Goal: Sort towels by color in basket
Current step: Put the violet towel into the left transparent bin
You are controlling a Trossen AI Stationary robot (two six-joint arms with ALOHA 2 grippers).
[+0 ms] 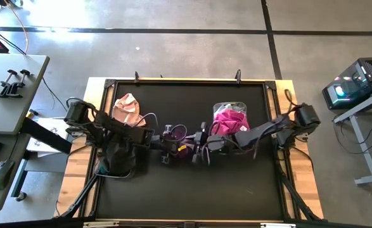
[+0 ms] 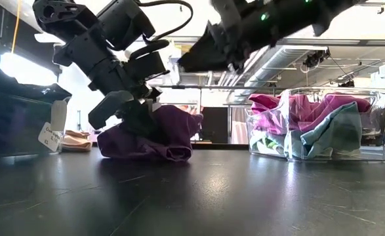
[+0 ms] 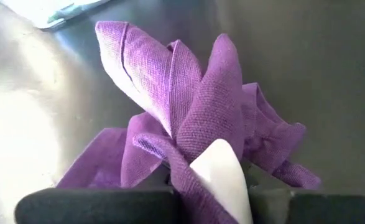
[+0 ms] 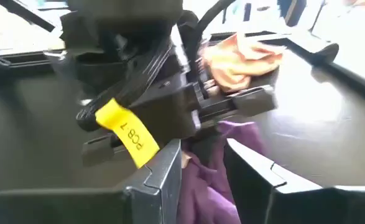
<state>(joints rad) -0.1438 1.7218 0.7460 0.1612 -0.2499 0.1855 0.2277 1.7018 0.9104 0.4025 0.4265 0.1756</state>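
Observation:
A purple towel (image 2: 172, 131) lies bunched at mid-table, also seen in the high view (image 1: 176, 132) and the left wrist view (image 3: 194, 106). My left gripper (image 2: 136, 121) is down on it and shut on the cloth. My right gripper (image 1: 198, 144) hovers open just right of it, raised above the towel in the low view (image 2: 192, 59). Its fingers (image 4: 163, 180) frame the purple towel (image 4: 232, 134) without touching. A clear basket (image 2: 376, 124) holds magenta, teal and pale towels. A peach-pink towel (image 1: 128, 109) lies on the table. My left gripper pinches several bunched folds of the purple towel's upper middle (image 3: 188, 146) between its two fingers, one pale pad (image 3: 222, 174) showing against the cloth. It comes slanting down from the table's left. The towel's lower folds (image 2: 146, 154) rest on the table, slack.
A dark bin (image 2: 15, 124) with a white tag stands at the table's left, near the left arm (image 1: 113, 158). The clear basket (image 1: 230, 106) sits right of centre toward the far edge. The two grippers are close together at mid-table. The near half of the black table (image 1: 192, 190) is bare.

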